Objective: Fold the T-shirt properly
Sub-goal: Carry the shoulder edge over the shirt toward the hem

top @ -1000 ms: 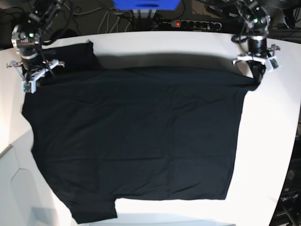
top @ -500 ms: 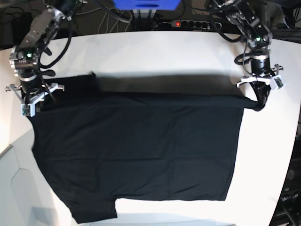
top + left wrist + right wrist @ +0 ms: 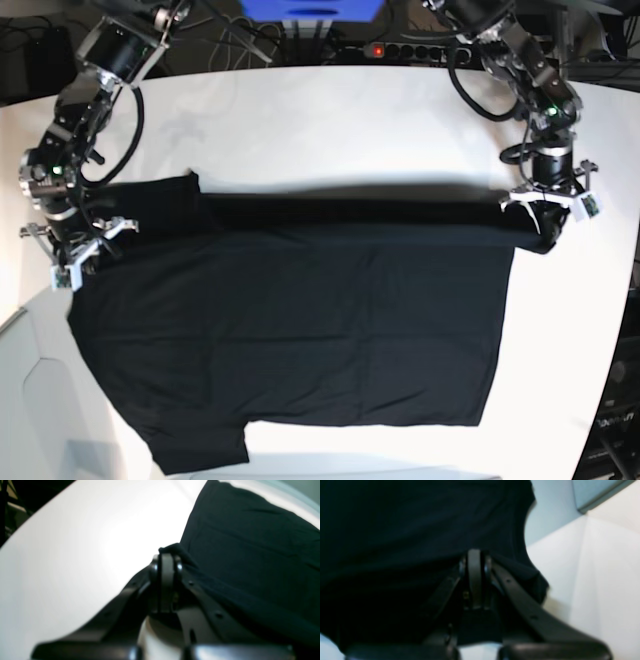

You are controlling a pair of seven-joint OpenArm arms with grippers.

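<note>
Both my fingers clenched on far edge of T-shirt [image 3: 290, 320]: left fingers [image 3: 167, 555] pinch one corner, right fingers [image 3: 475, 555] the other. Shirt hangs from my raised fingers down onto desk [image 3: 330, 120], spreading toward near edge; long axis runs between my arms.

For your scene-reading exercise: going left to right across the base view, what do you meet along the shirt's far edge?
right gripper → T-shirt → left gripper → bare table.
</note>
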